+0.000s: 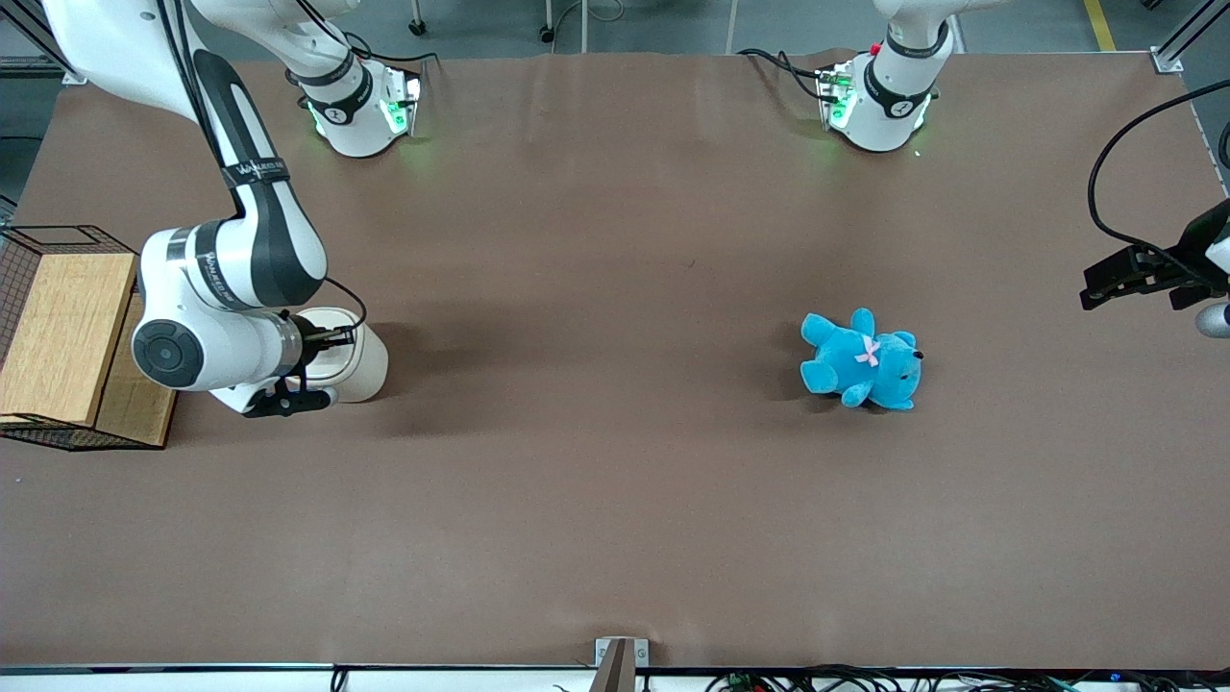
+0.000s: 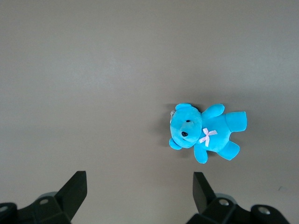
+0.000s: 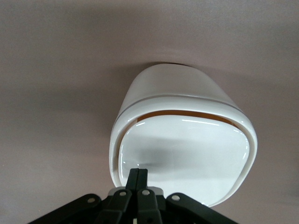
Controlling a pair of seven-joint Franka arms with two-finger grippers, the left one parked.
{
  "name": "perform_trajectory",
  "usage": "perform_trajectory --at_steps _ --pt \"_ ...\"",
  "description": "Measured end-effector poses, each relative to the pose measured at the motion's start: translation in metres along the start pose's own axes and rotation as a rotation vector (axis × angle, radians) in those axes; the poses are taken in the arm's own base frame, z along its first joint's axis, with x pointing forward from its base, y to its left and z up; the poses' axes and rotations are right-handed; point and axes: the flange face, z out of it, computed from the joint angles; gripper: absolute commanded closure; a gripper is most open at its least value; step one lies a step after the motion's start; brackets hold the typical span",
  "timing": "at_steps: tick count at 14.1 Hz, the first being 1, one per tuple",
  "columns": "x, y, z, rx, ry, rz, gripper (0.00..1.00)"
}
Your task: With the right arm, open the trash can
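Observation:
The cream-white trash can stands on the brown table at the working arm's end, half hidden under the right arm's wrist. In the right wrist view the trash can fills the middle, and a thin tan slit shows along one edge of its flat lid. My right gripper is shut, its two fingers pressed together with their tips on the lid close to its rim. In the front view the gripper sits over the top of the can.
A wire basket with wooden boards stands right beside the right arm's wrist. A blue teddy lies on the table toward the parked arm's end and also shows in the left wrist view.

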Motion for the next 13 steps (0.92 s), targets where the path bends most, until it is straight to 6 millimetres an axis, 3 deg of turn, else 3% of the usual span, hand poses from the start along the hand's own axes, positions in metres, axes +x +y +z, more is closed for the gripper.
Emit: perform_trajectory --at_steps 7,9,10,12,13 --pt "0.005 0.001 0.005 0.001 0.000 0.002 1.00" --pt "0.001 0.003 -0.006 0.002 -0.032 0.006 0.97" --pt "-0.003 0.007 -0.020 0.005 -0.055 0.012 0.91" --pt "-0.013 0.021 -0.068 0.016 -0.071 0.032 0.73" --pt "-0.020 0.028 -0.094 0.021 -0.062 0.041 0.53"
